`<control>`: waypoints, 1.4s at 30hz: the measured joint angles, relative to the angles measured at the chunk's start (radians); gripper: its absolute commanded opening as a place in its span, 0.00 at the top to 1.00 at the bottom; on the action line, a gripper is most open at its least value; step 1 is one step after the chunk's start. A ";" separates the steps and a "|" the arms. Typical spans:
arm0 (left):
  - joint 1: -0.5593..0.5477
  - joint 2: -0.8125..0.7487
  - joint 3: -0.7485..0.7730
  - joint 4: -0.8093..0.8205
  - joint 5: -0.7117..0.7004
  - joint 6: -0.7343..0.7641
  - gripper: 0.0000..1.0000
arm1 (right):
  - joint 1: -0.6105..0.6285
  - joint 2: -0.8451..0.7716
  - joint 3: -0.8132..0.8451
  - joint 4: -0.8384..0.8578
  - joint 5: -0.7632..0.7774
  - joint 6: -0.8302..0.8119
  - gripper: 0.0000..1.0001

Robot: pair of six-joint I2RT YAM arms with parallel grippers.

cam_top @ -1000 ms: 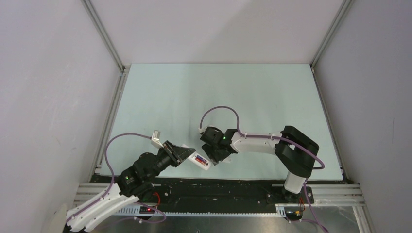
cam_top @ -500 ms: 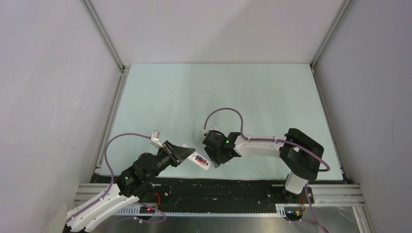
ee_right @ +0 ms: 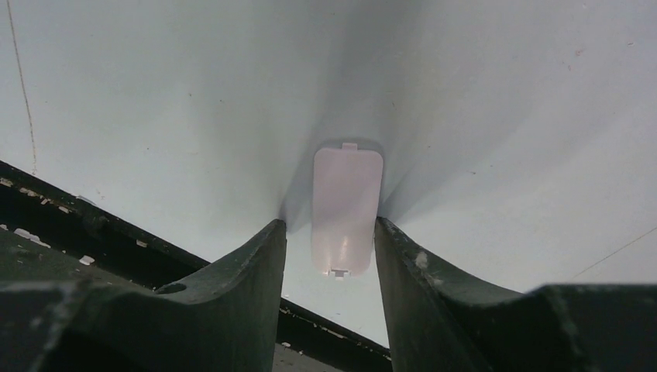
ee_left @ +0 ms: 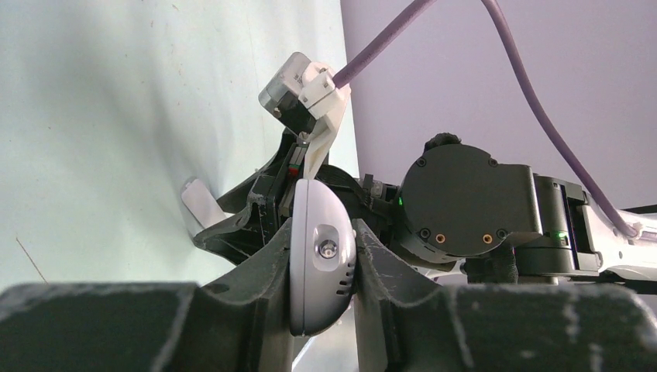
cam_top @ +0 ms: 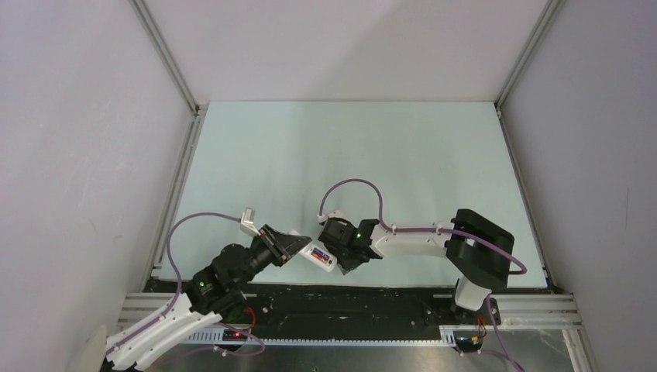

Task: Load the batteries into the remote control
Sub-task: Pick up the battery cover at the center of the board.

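My left gripper (cam_top: 298,246) is shut on the white remote control (cam_top: 318,256) and holds it just above the table's near edge, back side up. The red-orange and dark blue batteries (cam_top: 318,254) show as small coloured marks in its open bay. In the left wrist view the remote's rounded end (ee_left: 321,256) is clamped between the fingers of my left gripper (ee_left: 321,229). My right gripper (cam_top: 341,262) is open, right beside the remote. Its fingers straddle the small white cover plate (ee_right: 347,203), which lies flat on the table between the tips of my right gripper (ee_right: 331,226).
The pale green table mat (cam_top: 349,163) ends in a black rail (cam_top: 349,298) just near of both grippers. Grey walls (cam_top: 77,155) close the left, right and back sides. The right arm's purple cable (cam_top: 352,186) loops above its wrist.
My right gripper has moved slightly toward the near edge. The left gripper and the remote have stayed still.
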 measured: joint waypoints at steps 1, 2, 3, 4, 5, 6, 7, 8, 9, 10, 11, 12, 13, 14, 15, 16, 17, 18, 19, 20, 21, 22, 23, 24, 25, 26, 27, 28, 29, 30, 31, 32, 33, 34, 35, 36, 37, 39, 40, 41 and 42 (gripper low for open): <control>0.000 0.000 0.000 0.000 0.000 0.000 1.00 | 0.001 0.001 0.000 0.001 0.002 0.000 0.53; 0.000 0.000 0.000 0.000 0.000 0.000 1.00 | 0.002 0.001 0.000 0.002 0.003 0.001 0.55; 0.000 0.000 0.000 0.000 0.000 0.000 1.00 | 0.002 0.001 0.000 0.003 0.005 0.001 0.56; 0.000 -0.001 0.000 0.000 0.000 0.000 1.00 | 0.002 0.002 0.000 0.005 0.006 0.002 0.57; 0.000 -0.002 0.000 0.000 0.001 0.000 1.00 | 0.004 0.002 0.000 0.005 0.008 0.003 0.58; 0.000 -0.005 0.000 0.000 0.001 0.000 1.00 | 0.005 0.003 0.000 0.006 0.010 0.005 0.59; 0.000 -0.008 0.000 0.000 0.001 -0.001 1.00 | 0.006 0.003 0.000 0.007 0.013 0.007 0.61; 0.000 -0.009 0.000 0.001 0.001 -0.001 1.00 | 0.008 0.003 0.000 0.008 0.014 0.010 0.62; 0.000 -0.009 0.000 0.000 0.001 -0.001 1.00 | 0.008 0.003 0.000 0.009 0.017 0.012 0.63; 0.000 -0.010 0.000 0.000 0.001 -0.001 1.00 | 0.008 0.003 0.000 0.010 0.019 0.015 0.64; 0.000 -0.010 0.000 0.000 0.001 -0.002 1.00 | 0.008 0.003 0.000 0.010 0.020 0.016 0.66; 0.000 -0.010 0.000 0.000 0.001 -0.002 1.00 | 0.008 0.003 0.000 0.010 0.021 0.019 0.67; 0.000 -0.010 0.000 0.000 0.001 -0.002 1.00 | 0.008 0.003 0.000 0.010 0.022 0.020 0.68; 0.000 -0.010 0.000 0.000 0.001 -0.002 1.00 | 0.008 0.003 0.000 0.009 0.023 0.023 0.69; 0.000 -0.010 0.000 0.000 0.001 -0.002 1.00 | 0.008 0.003 0.000 0.009 0.024 0.023 0.70; 0.000 -0.011 0.000 0.000 0.001 -0.002 1.00 | 0.008 0.003 0.000 0.009 0.025 0.023 0.72; 0.000 -0.011 0.000 0.000 0.001 -0.002 1.00 | 0.008 0.002 0.000 0.009 0.026 0.023 0.72; 0.000 -0.011 0.000 0.000 0.001 -0.002 1.00 | 0.008 0.002 0.000 0.009 0.029 0.023 0.72; 0.000 -0.011 -0.001 0.000 0.001 -0.002 1.00 | 0.008 0.000 0.000 0.010 0.035 0.023 0.73; 0.000 -0.011 -0.001 0.000 0.000 -0.002 1.00 | 0.008 -0.001 -0.001 0.009 0.041 0.023 0.73; 0.000 -0.011 -0.001 0.000 0.000 -0.003 1.00 | 0.008 -0.003 -0.003 0.010 0.047 0.022 0.73; 0.000 -0.011 -0.002 0.000 0.000 -0.004 1.00 | 0.008 -0.006 -0.005 0.011 0.051 0.022 0.73; 0.000 -0.011 -0.003 0.000 -0.001 -0.007 1.00 | 0.008 -0.010 -0.008 0.011 0.057 0.021 0.73; 0.000 -0.012 -0.005 0.000 -0.002 -0.008 1.00 | 0.008 -0.014 -0.012 0.010 0.063 0.020 0.73; 0.000 -0.013 -0.006 0.000 -0.003 -0.009 1.00 | 0.006 -0.019 -0.016 0.008 0.067 0.018 0.73; 0.000 -0.013 -0.008 0.000 -0.005 -0.010 1.00 | 0.004 -0.025 -0.023 0.005 0.071 0.016 0.73; 0.000 -0.013 -0.010 0.000 -0.005 -0.010 1.00 | 0.002 -0.032 -0.027 -0.001 0.074 0.014 0.73; 0.000 -0.013 -0.010 0.000 -0.006 -0.011 1.00 | -0.003 -0.039 -0.034 -0.011 0.076 0.013 0.73; 0.000 -0.013 -0.010 0.000 -0.006 -0.015 1.00 | -0.007 -0.047 -0.040 -0.020 0.077 0.010 0.72; 0.000 -0.013 -0.010 0.000 -0.009 -0.017 1.00 | -0.013 -0.060 -0.047 -0.034 0.077 0.010 0.72; 0.000 -0.013 -0.010 0.000 -0.012 -0.018 1.00 | -0.018 -0.071 -0.051 -0.044 0.078 0.008 0.72; 0.000 -0.013 -0.010 0.000 -0.016 -0.019 1.00 | -0.023 -0.089 -0.055 -0.057 0.078 0.005 0.72; 0.000 -0.012 -0.010 0.000 -0.020 -0.021 1.00 | -0.028 -0.104 -0.056 -0.065 0.078 0.003 0.72; 0.000 -0.011 -0.010 0.000 -0.024 -0.023 1.00 | -0.034 -0.124 -0.056 -0.074 0.078 0.000 0.72; 0.000 -0.008 -0.010 0.001 -0.029 -0.025 1.00 | -0.038 -0.142 -0.056 -0.079 0.079 -0.002 0.72; 0.000 -0.002 -0.010 0.002 -0.032 -0.026 1.00 | -0.042 -0.159 -0.056 -0.084 0.079 -0.005 0.72; 0.000 0.007 -0.010 0.002 -0.034 -0.026 1.00 | -0.046 -0.177 -0.056 -0.087 0.079 -0.006 0.71; 0.000 0.028 -0.011 0.001 -0.039 -0.026 1.00 | -0.051 -0.204 -0.056 -0.093 0.080 -0.008 0.71; 0.000 0.038 -0.011 0.001 -0.042 -0.026 1.00 | -0.053 -0.215 -0.056 -0.097 0.080 -0.009 0.71; 0.000 0.050 -0.011 0.001 -0.047 -0.026 1.00 | -0.053 -0.224 -0.056 -0.098 0.080 -0.009 0.71; 0.000 0.059 -0.012 0.000 -0.050 -0.026 1.00 | -0.054 -0.233 -0.056 -0.101 0.080 -0.010 0.71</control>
